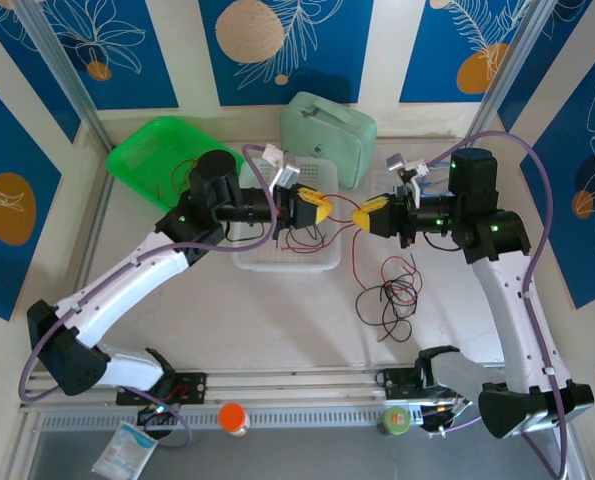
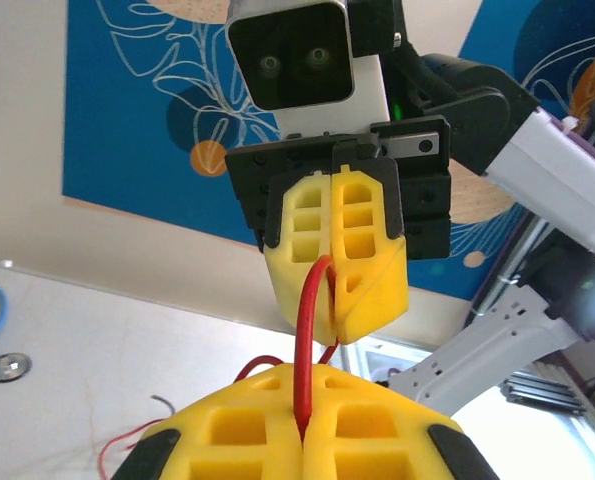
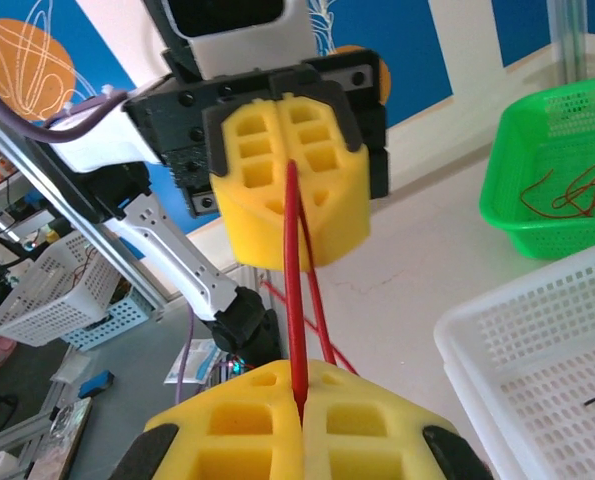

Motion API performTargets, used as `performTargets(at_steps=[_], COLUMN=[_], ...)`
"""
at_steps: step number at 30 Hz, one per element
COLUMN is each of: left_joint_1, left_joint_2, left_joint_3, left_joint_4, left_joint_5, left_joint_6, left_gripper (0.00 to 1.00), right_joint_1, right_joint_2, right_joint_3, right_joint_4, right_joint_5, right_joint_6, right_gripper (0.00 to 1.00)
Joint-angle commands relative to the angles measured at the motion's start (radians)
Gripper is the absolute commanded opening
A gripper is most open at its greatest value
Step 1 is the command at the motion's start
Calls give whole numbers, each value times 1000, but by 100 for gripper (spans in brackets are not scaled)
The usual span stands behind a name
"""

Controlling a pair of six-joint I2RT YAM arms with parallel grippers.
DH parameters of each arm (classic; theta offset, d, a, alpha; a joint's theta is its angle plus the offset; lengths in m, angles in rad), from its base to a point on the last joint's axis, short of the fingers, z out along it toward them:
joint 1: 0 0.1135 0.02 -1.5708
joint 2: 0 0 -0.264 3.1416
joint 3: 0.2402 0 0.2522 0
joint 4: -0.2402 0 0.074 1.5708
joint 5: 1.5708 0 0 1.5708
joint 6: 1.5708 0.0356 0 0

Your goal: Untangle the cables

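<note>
A short stretch of red wire (image 1: 343, 213) hangs slack between my two yellow-padded grippers above the table's middle. My left gripper (image 1: 326, 209) is shut on one end, my right gripper (image 1: 361, 217) on the other. In the left wrist view the red wire (image 2: 304, 350) rises from my shut left gripper (image 2: 303, 440) into the right gripper's pads (image 2: 357, 260). The right wrist view shows the red wire (image 3: 294, 290) running from my shut right gripper (image 3: 299, 410) to the left gripper's pads (image 3: 317, 190). A tangle of red and black cables (image 1: 392, 295) lies on the table below the right gripper.
A white slotted basket (image 1: 322, 262) under the left gripper holds a few wires. At back left, a green basket (image 1: 142, 160) holds red wires (image 3: 577, 190). A mint case (image 1: 327, 125) stands at the back. Two small jars (image 1: 234, 418) sit on the near rail.
</note>
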Motion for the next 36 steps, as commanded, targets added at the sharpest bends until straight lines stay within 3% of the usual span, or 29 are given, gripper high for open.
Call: performTargets(at_steps=[1, 3, 4, 8, 11, 14, 17, 20, 26, 36], left_joint_1=[-7, -6, -7, -6, -3, 18, 96, 222, 464, 652], left_joint_2=[-56, -68, -72, -74, -67, -43, 0, 54, 186, 373], left_joint_3=[27, 63, 84, 155, 198, 243, 294, 325, 369, 341], left_joint_4=[-126, -232, -282, -443, -528, -590, -642, -660, -631, -480], left_joint_5=[-126, -213, -264, -482, -681, -890, -996, -988, -968, -1026], left_joint_6=[79, 122, 139, 173, 176, 159, 107, 44, -47, -92], left_gripper=[0, 0, 0, 0, 0, 0, 0, 0, 0, 0], right_joint_1=[-8, -6, -4, 16, 43, 58, 58, 57, 58, 70], right_joint_2=[-13, -18, -22, -47, -77, -120, -167, -209, -273, -342], right_joint_3=[-3, -3, -5, -28, -44, -66, -93, -127, -228, -402], right_joint_4=[-55, -57, -49, -12, -16, -32, -73, -124, -188, -208], right_joint_5=[52, 88, 115, 194, 307, 451, 595, 712, 774, 828], right_joint_6=[-4, 10, 30, 114, 177, 265, 372, 469, 570, 692], right_gripper=[0, 1, 12, 77, 92, 96, 97, 95, 90, 88])
